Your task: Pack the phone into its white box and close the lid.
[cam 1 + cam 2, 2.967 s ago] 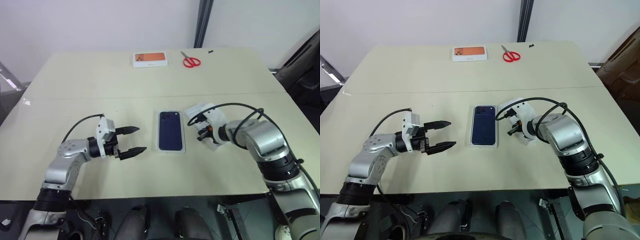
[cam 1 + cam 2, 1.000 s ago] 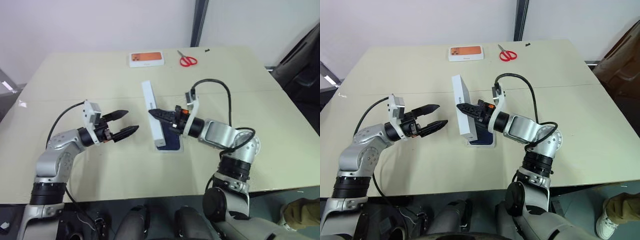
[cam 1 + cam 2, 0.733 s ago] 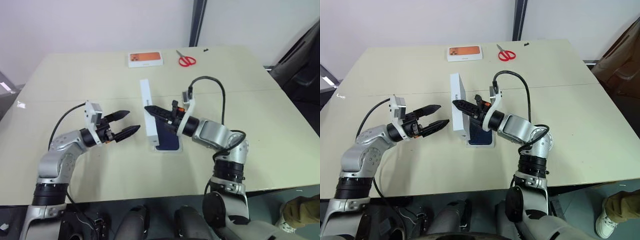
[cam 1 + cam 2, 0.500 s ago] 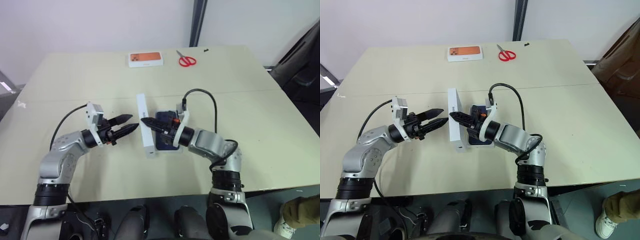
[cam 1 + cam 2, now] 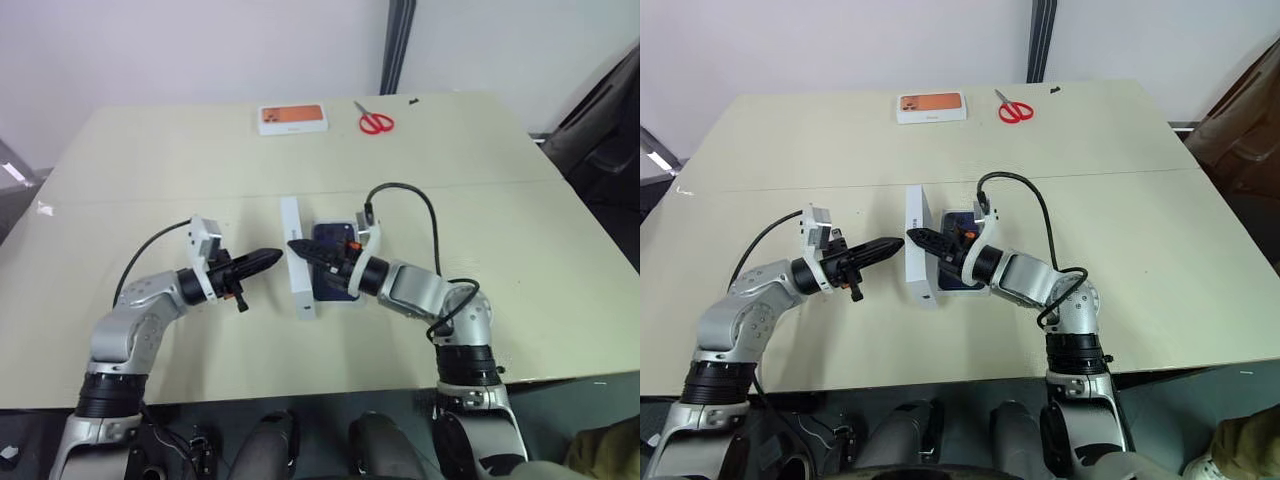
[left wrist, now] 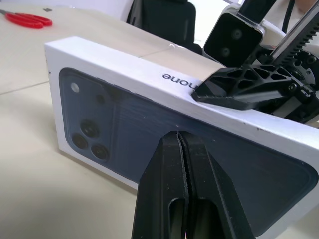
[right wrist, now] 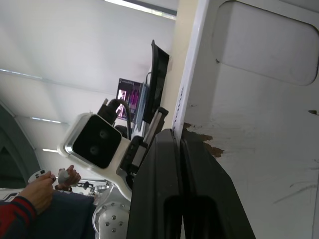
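Lid (image 5: 296,256) on edge beside phone (image 5: 336,262), pinched by clenched right jaws, left jaws clenched empty; could topple, slip.

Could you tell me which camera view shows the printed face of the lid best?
The left wrist view: the lid stands on edge, its dark blue phone print facing the camera. Both eye views show it edge-on as a white strip; the right wrist view shows its plain white inside.
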You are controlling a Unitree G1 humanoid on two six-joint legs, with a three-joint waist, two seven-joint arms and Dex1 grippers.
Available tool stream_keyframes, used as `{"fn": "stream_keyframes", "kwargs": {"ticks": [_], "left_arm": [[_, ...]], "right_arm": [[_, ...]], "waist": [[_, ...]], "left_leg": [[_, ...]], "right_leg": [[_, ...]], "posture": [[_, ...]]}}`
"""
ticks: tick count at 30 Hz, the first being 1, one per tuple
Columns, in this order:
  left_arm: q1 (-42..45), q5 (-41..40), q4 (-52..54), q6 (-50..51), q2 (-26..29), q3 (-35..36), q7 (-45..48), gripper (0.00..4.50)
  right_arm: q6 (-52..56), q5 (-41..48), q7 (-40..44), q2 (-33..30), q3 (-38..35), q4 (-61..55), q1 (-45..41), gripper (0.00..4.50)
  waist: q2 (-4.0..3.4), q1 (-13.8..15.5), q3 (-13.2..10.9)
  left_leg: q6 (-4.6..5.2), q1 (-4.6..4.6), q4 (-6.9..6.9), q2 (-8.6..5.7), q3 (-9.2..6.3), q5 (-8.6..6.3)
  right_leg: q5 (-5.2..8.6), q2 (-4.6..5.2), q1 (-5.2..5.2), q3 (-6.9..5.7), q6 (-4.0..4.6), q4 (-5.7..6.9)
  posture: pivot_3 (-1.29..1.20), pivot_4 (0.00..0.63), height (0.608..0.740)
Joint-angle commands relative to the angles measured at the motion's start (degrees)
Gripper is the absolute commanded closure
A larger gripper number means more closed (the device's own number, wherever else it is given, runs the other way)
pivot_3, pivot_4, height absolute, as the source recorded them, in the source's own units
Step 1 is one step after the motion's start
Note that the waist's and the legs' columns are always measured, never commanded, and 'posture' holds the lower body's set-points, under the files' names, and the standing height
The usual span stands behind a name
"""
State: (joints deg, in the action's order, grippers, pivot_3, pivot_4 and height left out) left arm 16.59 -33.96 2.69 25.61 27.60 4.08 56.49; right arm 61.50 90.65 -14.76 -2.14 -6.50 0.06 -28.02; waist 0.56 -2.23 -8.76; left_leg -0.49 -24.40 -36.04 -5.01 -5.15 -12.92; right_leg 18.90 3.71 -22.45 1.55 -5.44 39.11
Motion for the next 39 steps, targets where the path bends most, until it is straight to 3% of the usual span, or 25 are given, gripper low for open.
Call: {"fn": "stream_keyframes", "kwargs": {"ticks": [1, 3, 8, 9, 15, 18, 21, 23, 26, 28, 29, 33, 39], "left_arm": [[0.23, 0.60, 1.14, -1.08, -1.32, -1.00, -0.62, 4.50], [0.23, 0.97, 0.92, -1.20, -2.57, -1.89, -1.22, 4.50], [1.08, 2.51, 0.61, -1.96, -6.82, -4.46, -3.40, 4.50], [1.37, 2.50, 0.43, -1.80, -7.36, -4.50, -3.64, 4.50], [3.23, 3.58, -1.76, -2.99, -9.05, -5.24, -4.38, 4.50], [3.58, 3.74, -2.02, -2.86, -9.22, -5.32, -4.39, 4.50], [3.90, 4.03, -2.18, -2.86, -8.54, -4.79, -4.45, 4.50], [4.13, 3.56, -2.05, -2.09, -7.73, -4.03, -4.32, 4.50], [4.06, 2.86, -1.51, -0.28, -5.59, -2.59, -4.62, 4.50], [3.91, 2.34, -1.20, 1.00, -4.25, -1.73, -4.79, 4.50], [3.65, 2.07, -0.93, 1.88, -3.48, -1.26, -4.95, 4.50], [1.37, 2.47, -0.18, 3.41, -0.76, -0.03, -5.40, 4.50], [-1.25, 2.25, 0.44, 6.88, 0.94, 0.15, -6.77, 4.50]], "right_arm": [[-1.29, -2.30, -0.65, -1.48, -1.10, 0.91, 0.88, 3.86], [-1.53, -2.53, -0.21, -1.97, -1.36, 0.82, 0.60, 3.02], [-1.84, -3.38, 1.97, -4.94, -3.03, -0.55, -0.45, 0.37], [-2.05, -3.91, 2.54, -5.78, -3.46, -0.80, -0.71, 0.03], [-2.22, -15.55, 13.59, -16.94, -0.75, -6.21, -0.46, 0.03], [-3.58, -17.42, 15.64, -19.21, -3.08, -5.61, -1.36, 0.03], [-6.73, -27.55, 21.85, -24.06, 1.28, -8.43, -1.30, 0.03], [-7.87, -28.60, 22.59, -23.08, 0.58, -8.47, -1.05, 0.03], [-12.88, -38.98, 27.86, -26.01, 6.43, -11.21, 0.07, 0.89], [-17.30, -46.75, 31.91, -28.45, 11.19, -12.88, 0.81, 2.05], [-19.68, -50.27, 33.22, -29.36, 13.07, -13.12, 1.11, 2.34], [-26.25, -60.51, 37.45, -30.87, 17.91, -11.52, 1.71, 4.47], [-30.56, -67.91, 42.93, -30.10, 20.34, -10.45, 0.85, 4.47]], "waist": [[0.00, 0.17, 0.00], [0.00, 0.26, 0.00], [0.00, 0.15, 0.00], [0.00, 0.09, 0.00], [0.00, 0.10, 0.00], [0.00, 0.00, -0.01], [0.00, 0.02, -0.01], [0.01, 0.04, -0.01], [0.01, 0.03, -0.01], [0.01, 0.03, -0.02], [0.02, 0.04, -0.02], [0.02, 0.10, -0.02], [0.03, 0.60, -0.03]], "left_leg": [[0.00, 0.01, 0.00, 0.00, 0.00, 0.00], [0.00, 0.00, -0.01, 0.00, 0.00, 0.00], [0.01, -0.03, -0.01, -0.01, 0.01, -0.01], [0.01, -0.03, -0.01, -0.01, 0.02, -0.01], [0.04, -0.04, -0.04, -0.01, 0.03, -0.02], [0.06, -0.03, -0.04, 0.01, 0.05, -0.03], [0.06, -0.04, -0.03, 0.01, 0.06, -0.03], [0.06, -0.04, -0.05, 0.01, 0.06, -0.04], [0.06, -0.04, -0.05, 0.02, 0.05, -0.04], [0.06, -0.04, -0.05, 0.01, 0.06, -0.04], [0.06, -0.04, -0.06, 0.01, 0.05, -0.04], [0.06, -0.03, -0.07, 0.00, 0.05, -0.04], [0.04, -0.04, -0.08, 0.01, 0.04, -0.03]], "right_leg": [[0.00, 0.00, 0.01, 0.00, 0.00, 0.00], [0.00, 0.01, 0.01, 0.00, 0.00, -0.01], [0.00, 0.01, -0.03, 0.01, 0.00, -0.01], [0.00, 0.01, -0.03, 0.01, 0.00, -0.01], [0.00, -0.01, 0.00, -0.01, -0.01, -0.02], [0.01, -0.02, -0.01, -0.01, -0.01, -0.02], [0.01, -0.02, -0.02, 0.01, -0.01, -0.02], [0.01, -0.02, 0.00, 0.00, -0.01, -0.03], [0.01, -0.02, -0.01, 0.00, -0.01, -0.03], [0.01, -0.02, -0.02, 0.01, -0.01, -0.03], [0.01, -0.02, -0.02, 0.00, -0.02, -0.03], [0.01, -0.01, -0.01, 0.01, -0.02, -0.04], [0.01, 0.00, -0.02, 0.01, -0.01, -0.05]], "posture": [[0.00, 0.150, 0.734], [0.00, 0.150, 0.734], [0.00, 0.150, 0.734], [0.00, 0.150, 0.734], [0.00, 0.150, 0.734], [0.00, 0.150, 0.734], [0.00, 0.150, 0.734], [0.00, 0.150, 0.734], [0.00, 0.150, 0.734], [0.00, 0.150, 0.734], [0.00, 0.150, 0.734], [0.00, 0.150, 0.734], [0.00, 0.150, 0.734]]}}
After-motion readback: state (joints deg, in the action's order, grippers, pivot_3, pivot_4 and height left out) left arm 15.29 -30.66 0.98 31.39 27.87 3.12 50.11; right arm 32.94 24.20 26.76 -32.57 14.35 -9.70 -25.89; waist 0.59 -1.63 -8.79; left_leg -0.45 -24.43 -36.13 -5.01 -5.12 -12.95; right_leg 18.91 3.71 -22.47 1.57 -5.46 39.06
